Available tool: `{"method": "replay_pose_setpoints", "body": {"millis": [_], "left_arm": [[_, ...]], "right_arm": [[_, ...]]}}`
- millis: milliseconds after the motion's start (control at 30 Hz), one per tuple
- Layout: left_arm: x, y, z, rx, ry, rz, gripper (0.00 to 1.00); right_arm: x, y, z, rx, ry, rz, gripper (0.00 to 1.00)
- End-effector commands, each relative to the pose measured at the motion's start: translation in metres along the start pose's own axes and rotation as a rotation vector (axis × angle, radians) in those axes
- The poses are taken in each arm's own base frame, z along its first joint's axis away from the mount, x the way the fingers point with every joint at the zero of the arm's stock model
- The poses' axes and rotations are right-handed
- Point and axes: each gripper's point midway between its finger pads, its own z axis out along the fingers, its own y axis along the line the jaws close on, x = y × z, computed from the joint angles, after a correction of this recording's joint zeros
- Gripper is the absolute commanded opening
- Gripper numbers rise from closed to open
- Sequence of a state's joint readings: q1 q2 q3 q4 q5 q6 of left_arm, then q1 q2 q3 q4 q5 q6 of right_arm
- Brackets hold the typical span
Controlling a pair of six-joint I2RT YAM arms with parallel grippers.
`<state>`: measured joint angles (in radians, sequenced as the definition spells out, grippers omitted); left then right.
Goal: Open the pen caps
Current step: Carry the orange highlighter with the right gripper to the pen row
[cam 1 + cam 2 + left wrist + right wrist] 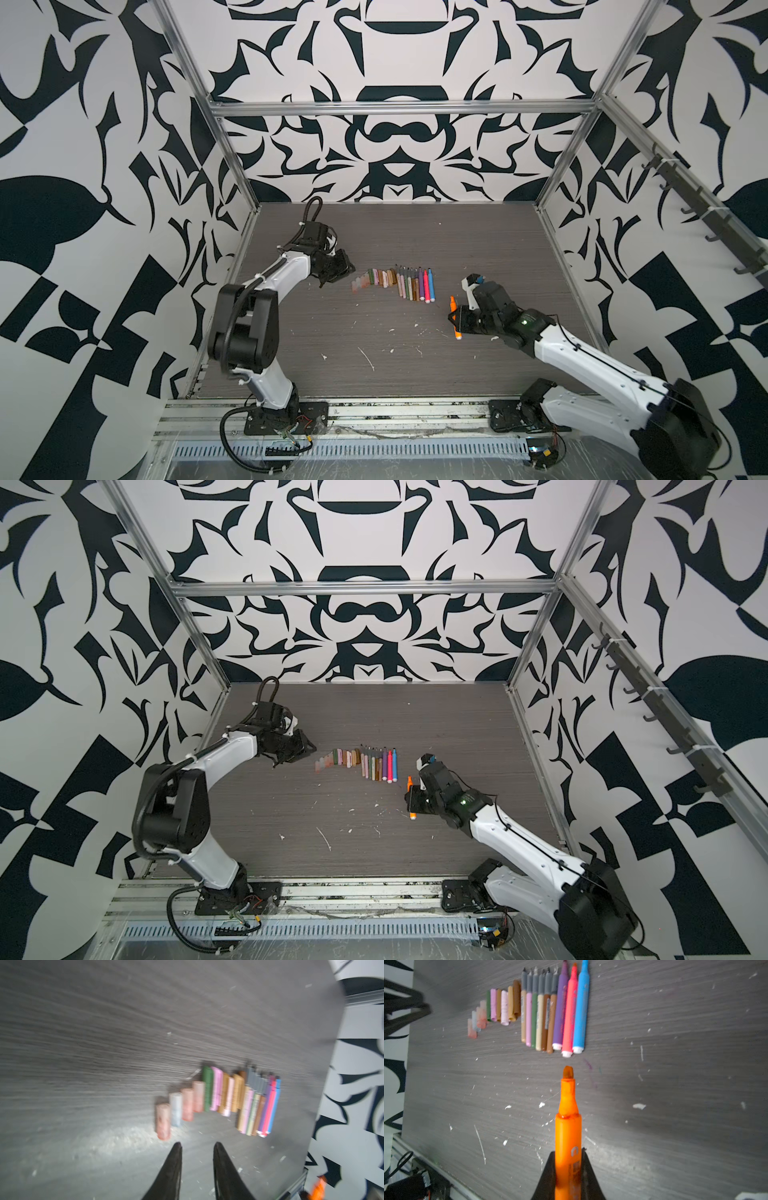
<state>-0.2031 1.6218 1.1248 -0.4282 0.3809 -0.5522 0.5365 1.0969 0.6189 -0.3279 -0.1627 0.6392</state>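
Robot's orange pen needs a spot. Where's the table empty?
Bare table: right of the blue pen, up to the held orange pen; behind the row toward the back wall. Front has only white flecks. Crowded: pen caps and pens packed side by side.

Top views are evenly lit and sharp — the left wrist view blurs the pen caps (198, 1096).

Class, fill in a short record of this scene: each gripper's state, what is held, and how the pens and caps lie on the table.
right gripper: shut on the orange pen
orange pen tip: bare, no cap on it
left gripper: open, empty, by the cap end of the row
pens: nine side by side on the table, tips bare
pen caps: about ten, loose, lined up beside the pens
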Motion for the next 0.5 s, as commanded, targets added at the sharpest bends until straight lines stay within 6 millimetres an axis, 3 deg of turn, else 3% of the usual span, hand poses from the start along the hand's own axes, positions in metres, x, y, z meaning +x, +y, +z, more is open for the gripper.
{"method": "replay_pose_setpoints", "body": {"millis": [0,167,300,467], "left_arm": [[0.02,-0.02,-0.033,0.079,0.007,0.019,0.3],[0.058,-0.036,-0.084,0.144,-0.004,0.077,0.31],[0.083,-0.035,-0.124,0.114,-0.052,0.132,0.35],[0.108,-0.031,-0.15,0.106,-0.085,0.173,0.37]], "right_arm": [[-0.026,0.006,0.011,-0.065,0.012,-0.071,0.0],[-0.06,-0.016,0.039,-0.069,0.01,-0.021,0.0],[-0.078,-0.027,0.06,-0.092,0.0,-0.001,0.0],[-0.087,-0.04,0.083,-0.114,0.012,0.005,0.0]]}}
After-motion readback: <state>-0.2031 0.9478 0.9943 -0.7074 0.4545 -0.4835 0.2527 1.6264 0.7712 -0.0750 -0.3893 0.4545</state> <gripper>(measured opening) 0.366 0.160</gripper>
